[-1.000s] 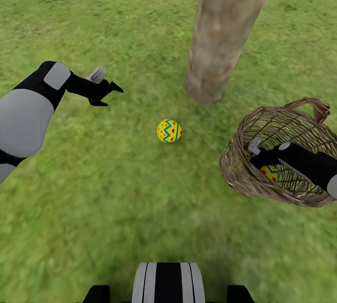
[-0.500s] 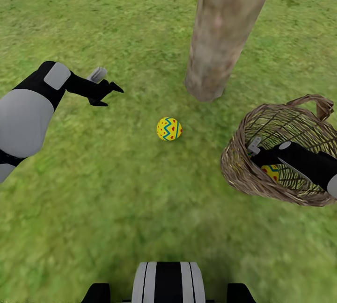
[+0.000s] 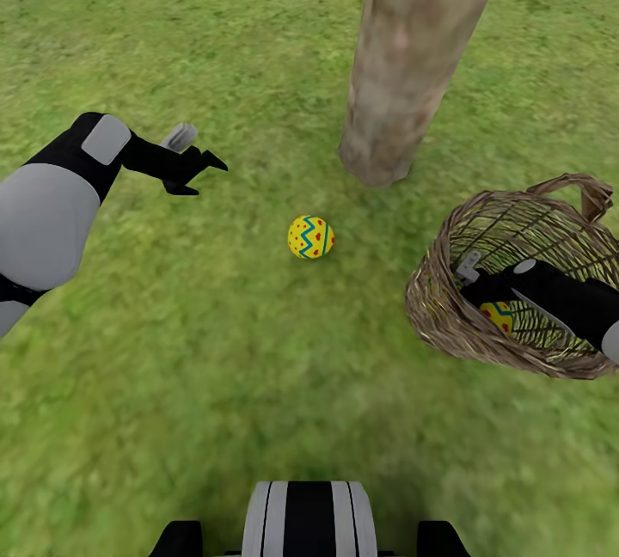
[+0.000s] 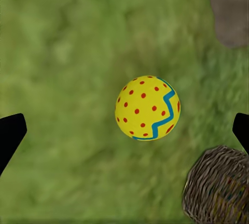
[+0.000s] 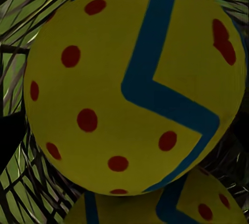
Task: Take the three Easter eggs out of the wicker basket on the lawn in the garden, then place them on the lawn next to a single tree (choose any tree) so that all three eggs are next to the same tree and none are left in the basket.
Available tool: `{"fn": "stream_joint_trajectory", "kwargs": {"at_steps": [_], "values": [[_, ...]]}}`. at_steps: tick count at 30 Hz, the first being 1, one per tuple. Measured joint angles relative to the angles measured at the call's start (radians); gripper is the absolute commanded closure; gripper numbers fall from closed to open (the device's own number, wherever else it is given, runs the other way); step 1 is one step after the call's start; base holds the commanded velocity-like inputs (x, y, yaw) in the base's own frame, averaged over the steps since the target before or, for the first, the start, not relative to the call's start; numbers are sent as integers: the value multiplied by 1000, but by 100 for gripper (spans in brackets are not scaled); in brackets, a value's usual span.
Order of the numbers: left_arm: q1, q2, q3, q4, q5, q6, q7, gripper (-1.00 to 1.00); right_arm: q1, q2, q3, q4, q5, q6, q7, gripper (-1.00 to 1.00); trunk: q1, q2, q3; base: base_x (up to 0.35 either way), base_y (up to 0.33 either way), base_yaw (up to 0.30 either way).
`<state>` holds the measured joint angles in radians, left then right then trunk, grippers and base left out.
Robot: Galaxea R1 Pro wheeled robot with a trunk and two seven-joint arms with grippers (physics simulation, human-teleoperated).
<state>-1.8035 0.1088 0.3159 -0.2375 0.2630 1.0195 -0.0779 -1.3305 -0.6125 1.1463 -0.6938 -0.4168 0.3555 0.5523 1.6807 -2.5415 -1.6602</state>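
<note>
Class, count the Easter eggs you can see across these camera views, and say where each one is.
3. One egg lies on the lawn near the tree trunk. Two are inside the wicker basket: one close before the right end effector, another partly hidden beneath it.

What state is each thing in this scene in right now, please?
Egg on lawn: lying free near the tree, ungripped.
Eggs in basket: two, close before the right gripper.
Basket: tilted on the grass, right arm inside.
Tree: upright trunk.
Left gripper: open, empty, above the lawn.
Right gripper: inside the basket; grip unclear.
</note>
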Motion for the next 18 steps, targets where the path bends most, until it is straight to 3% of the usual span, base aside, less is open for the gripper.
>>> {"fn": "stream_joint_trajectory", "kwargs": {"at_steps": [18], "values": [[0, 2, 0, 0, 0, 0, 0, -100, 0, 1, -35, 1, 2, 1, -14, -100, 0, 0, 0, 0, 0, 0]]}}
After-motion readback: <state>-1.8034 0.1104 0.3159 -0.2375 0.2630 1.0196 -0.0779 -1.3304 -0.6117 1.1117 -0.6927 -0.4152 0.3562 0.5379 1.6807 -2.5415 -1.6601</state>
